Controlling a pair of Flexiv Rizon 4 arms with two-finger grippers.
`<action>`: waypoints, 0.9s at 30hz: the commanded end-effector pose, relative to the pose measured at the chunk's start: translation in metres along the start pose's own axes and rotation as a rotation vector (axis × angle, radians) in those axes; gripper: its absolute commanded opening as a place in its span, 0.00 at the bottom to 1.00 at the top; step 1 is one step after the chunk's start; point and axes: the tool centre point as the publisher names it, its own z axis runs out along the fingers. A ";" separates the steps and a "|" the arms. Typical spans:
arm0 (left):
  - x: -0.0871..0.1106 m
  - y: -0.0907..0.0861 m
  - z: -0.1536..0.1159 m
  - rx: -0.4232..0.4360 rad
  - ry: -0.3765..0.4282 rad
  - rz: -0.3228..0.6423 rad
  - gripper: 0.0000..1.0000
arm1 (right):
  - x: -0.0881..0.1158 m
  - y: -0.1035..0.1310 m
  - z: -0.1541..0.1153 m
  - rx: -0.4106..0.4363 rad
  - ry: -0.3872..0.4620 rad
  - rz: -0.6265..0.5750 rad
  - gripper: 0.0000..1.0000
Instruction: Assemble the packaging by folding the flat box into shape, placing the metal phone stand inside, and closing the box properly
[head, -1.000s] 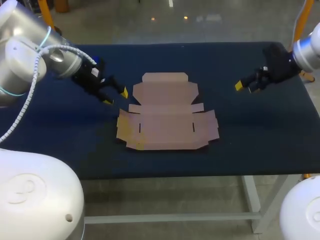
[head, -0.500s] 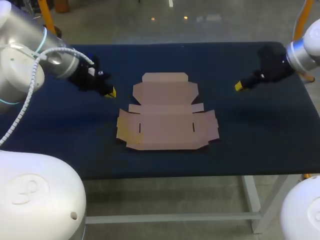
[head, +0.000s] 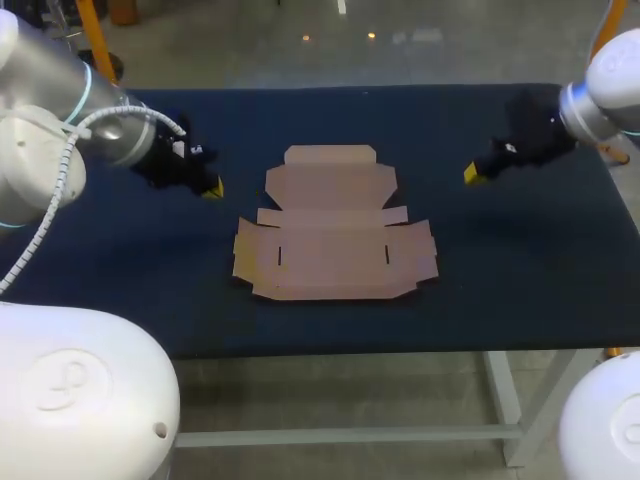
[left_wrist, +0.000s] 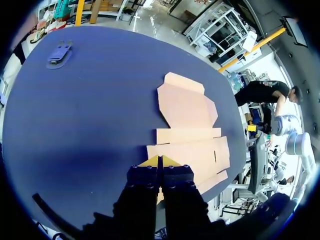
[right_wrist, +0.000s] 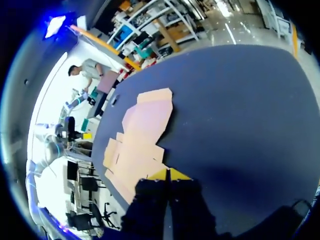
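1. Whereas its two yellow tips stood apart beside the flat box a second ago, the left end effector (left_wrist: 159, 160) is now seen with the tips pressed together and nothing between them. It has also been drawn back toward the left side of the counter.
2. The right end effector (right_wrist: 169, 173) is likewise closed on nothing, its tips meeting in a single seam. It has shifted only slightly since the earlier frames, a little farther from the robot, and is held above the counter to the right of the box.
3. The flat box (head: 335, 225) lies unfolded in the middle of the counter (head: 500, 270), between the two end effectors and touched by neither. Its flaps are spread flat, and its place is unchanged from the earlier frames.
4. The left arm (head: 60, 140) has been pulled back with its end effector, and the right arm (head: 600, 100) has been lowered a little.
5. A small grey object (left_wrist: 60, 54), seemingly the metal phone stand, is seen in the left wrist view near a far corner of the counter, well apart from the box. It is too small for its shape to be made out.
6. From the head view only one yellow tip of each end effector is visible, the rest being hidden by the dark bodies. The grey object cannot be found in that view.
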 end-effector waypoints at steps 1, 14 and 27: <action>-0.006 -0.009 0.007 -0.020 0.020 0.003 0.00 | -0.008 0.008 0.007 0.054 -0.003 0.040 0.00; 0.000 -0.014 0.020 -0.046 0.011 0.028 0.00 | -0.008 0.007 0.012 0.060 0.007 0.036 0.00; -0.017 -0.018 0.056 -0.124 0.043 0.089 0.00 | -0.011 0.008 0.060 0.152 0.084 0.030 0.00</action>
